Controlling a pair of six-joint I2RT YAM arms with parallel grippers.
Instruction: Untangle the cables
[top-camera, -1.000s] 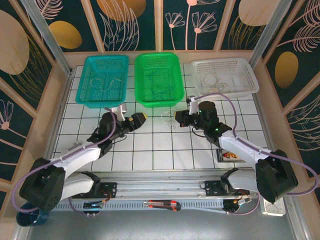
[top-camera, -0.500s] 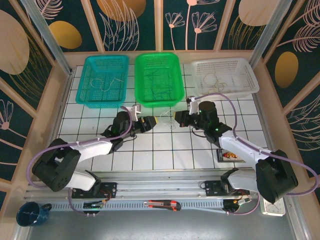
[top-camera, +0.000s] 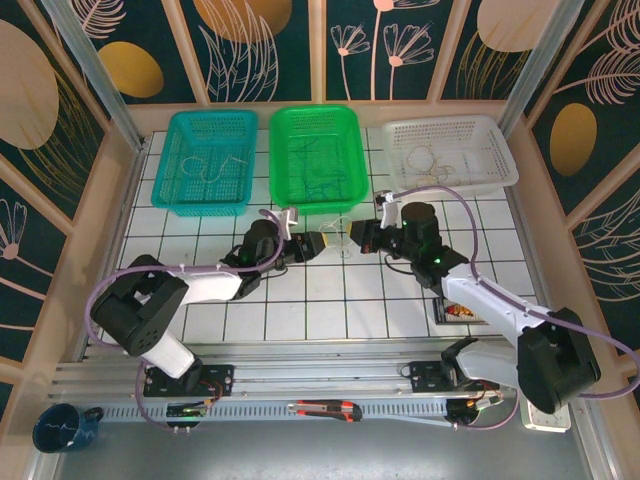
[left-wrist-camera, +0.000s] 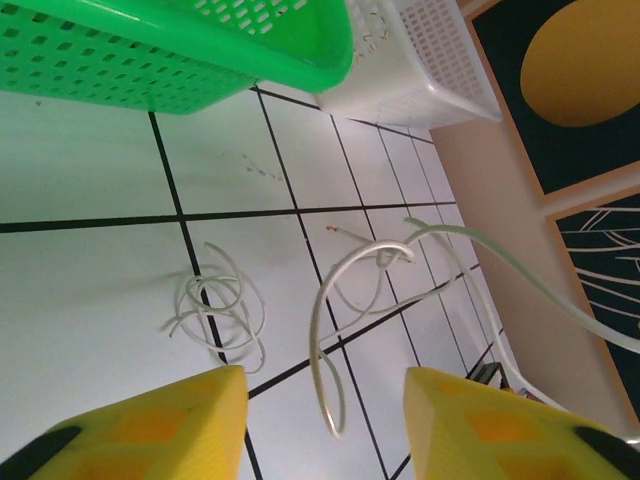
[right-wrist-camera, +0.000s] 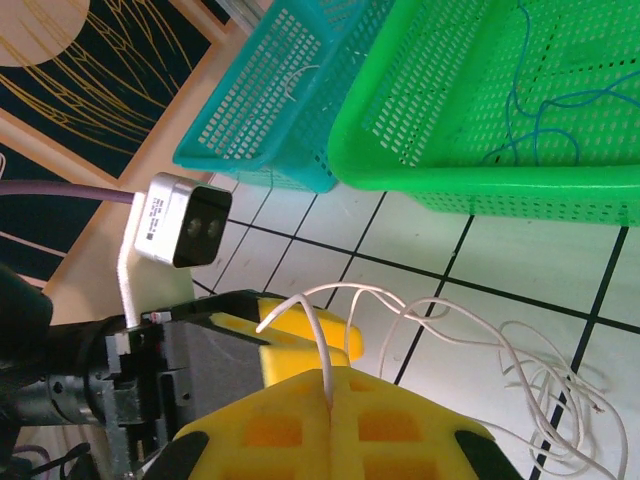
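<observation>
White gridded table (top-camera: 300, 300), walled by dark floral panels; a teal basket (top-camera: 210, 209), a green basket (top-camera: 315, 208) and a white basket (top-camera: 450, 186) stand along the far edge. The left gripper (left-wrist-camera: 322, 385) and right gripper (right-wrist-camera: 330, 388) face each other mid-table, near the green basket. The right jaws are clenched on a white cable (left-wrist-camera: 316, 330), which arcs into the gap between the left jaws; these stand apart, grasping nothing. Loose white cables (left-wrist-camera: 215, 305) lie coiled on the tiles just beside. Blue cables (right-wrist-camera: 540, 120) lie in the green basket.
</observation>
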